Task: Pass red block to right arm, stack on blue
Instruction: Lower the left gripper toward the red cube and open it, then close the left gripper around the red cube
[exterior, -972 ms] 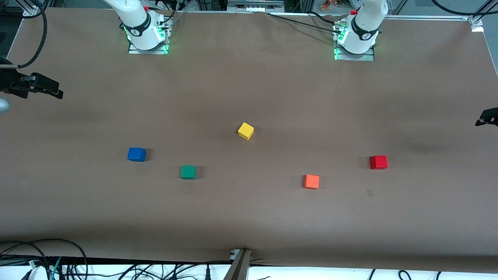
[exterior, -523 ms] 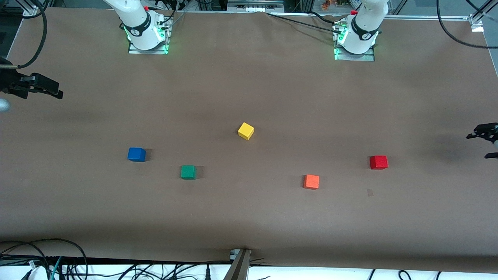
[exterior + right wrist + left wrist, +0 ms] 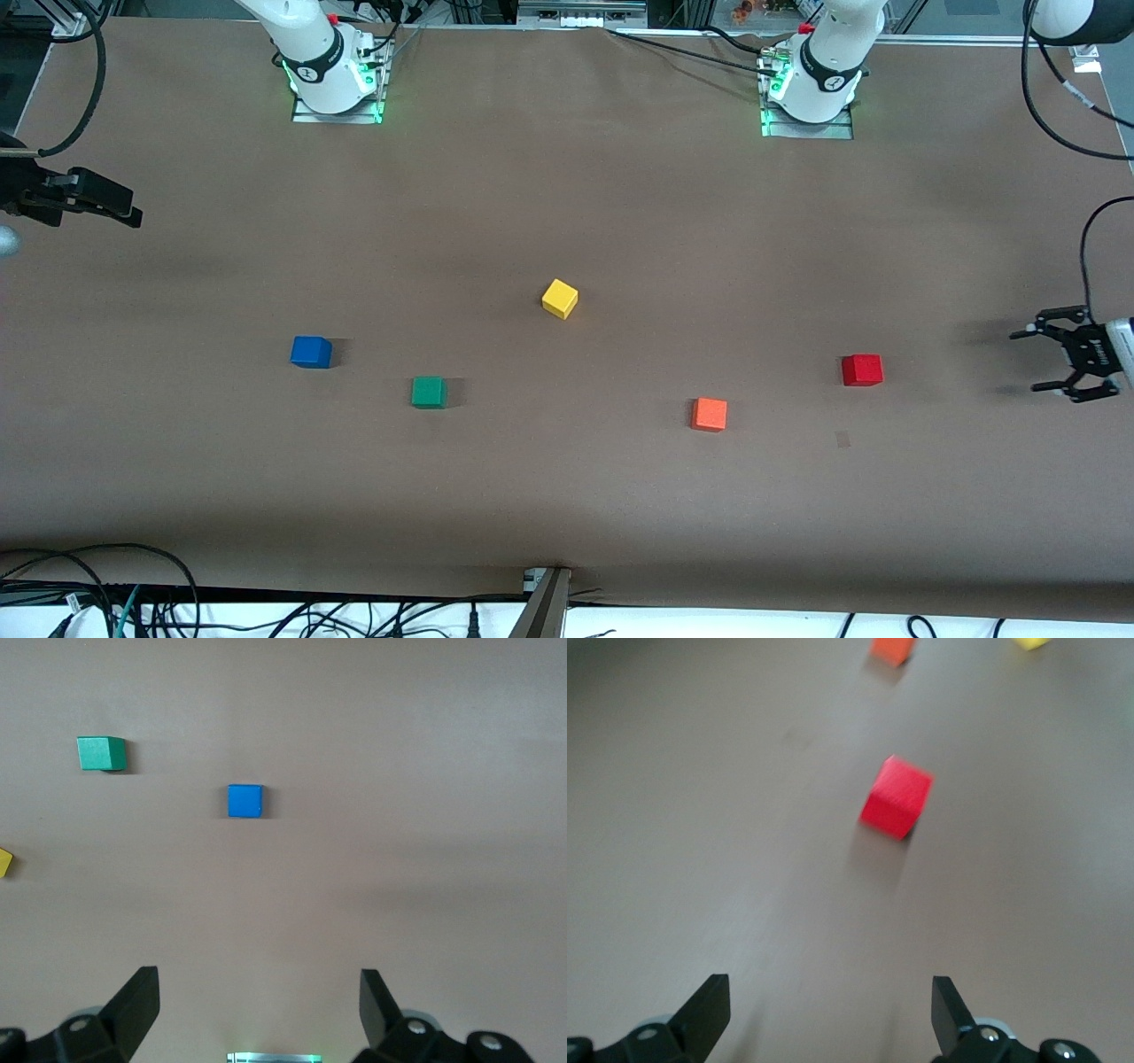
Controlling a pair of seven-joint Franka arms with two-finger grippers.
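Observation:
The red block point(image 3: 861, 369) sits on the brown table toward the left arm's end; it also shows in the left wrist view point(image 3: 897, 797). My left gripper point(image 3: 1028, 361) is open and empty, in the air beside the red block and apart from it, out toward the table's end; its jaws stand wide in the left wrist view point(image 3: 830, 992). The blue block point(image 3: 311, 352) sits toward the right arm's end and shows in the right wrist view point(image 3: 244, 801). My right gripper point(image 3: 124, 206) waits open and empty at that end of the table point(image 3: 259, 985).
A green cube point(image 3: 429, 392) lies beside the blue block, nearer the front camera. A yellow cube point(image 3: 559, 299) sits mid-table. An orange cube point(image 3: 710, 414) lies beside the red block, toward the table's middle. Cables run along the table's near edge.
My left gripper has come in from the table's end toward the red block, still open. The right gripper and all the cubes have not moved.

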